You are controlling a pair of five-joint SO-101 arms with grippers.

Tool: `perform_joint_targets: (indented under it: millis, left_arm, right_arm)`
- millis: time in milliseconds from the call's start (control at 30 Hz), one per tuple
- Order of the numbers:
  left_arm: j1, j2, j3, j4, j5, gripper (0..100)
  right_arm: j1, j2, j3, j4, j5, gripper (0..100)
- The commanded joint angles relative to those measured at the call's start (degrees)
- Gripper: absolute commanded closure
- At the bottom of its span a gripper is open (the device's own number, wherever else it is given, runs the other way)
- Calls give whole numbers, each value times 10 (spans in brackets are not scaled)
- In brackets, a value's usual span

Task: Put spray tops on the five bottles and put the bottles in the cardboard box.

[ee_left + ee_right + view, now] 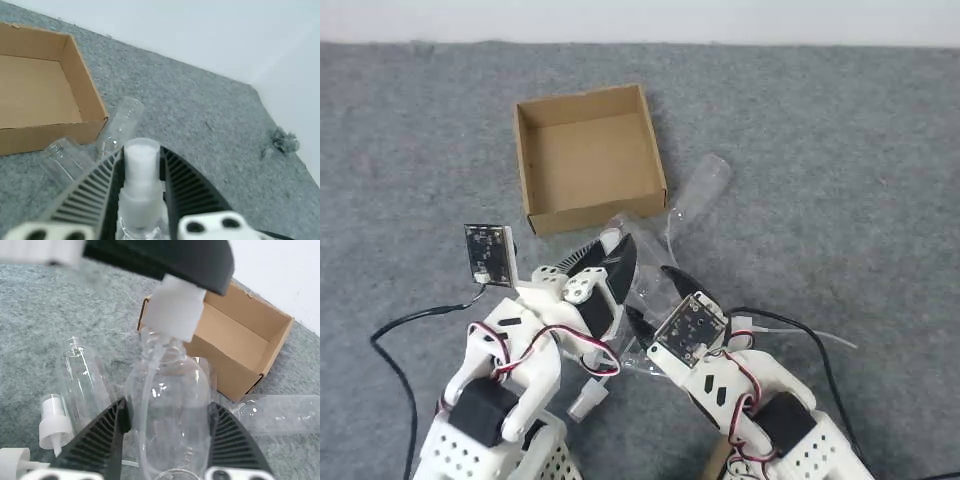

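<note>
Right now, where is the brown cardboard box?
High view: the open brown cardboard box sits on grey carpet, a clear plastic bottle lying beside its near right corner.

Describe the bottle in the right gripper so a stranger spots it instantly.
Find the cardboard box; near it the right gripper clamps a clear bottle. Unlike the bare bottles around it, it has a white spray top at its neck, held by the left gripper.

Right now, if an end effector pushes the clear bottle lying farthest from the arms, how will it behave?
The clear bottle lies on its side and looks round, so it would probably roll. It appears empty, so likely light; the grey carpet may slow it.
</note>
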Motion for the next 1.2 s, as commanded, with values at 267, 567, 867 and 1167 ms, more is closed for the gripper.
perform_joint_targets:
  millis: [267,567,867,1167]
  left_arm:
    - [4,-31,-24,58,-72,803]
    - [5,-145,-23,115,-72,720]
    - [0,-152,-27,113,-71,717]
    - [-67,-152,-29,84,-62,718]
  right_arm:
    - [18,-12,-10,-11,-1,883]
    - [32,-12,-11,-14,-32,883]
    - [32,-12,-11,-14,-33,883]
    - [32,-12,-11,-15,-33,883]
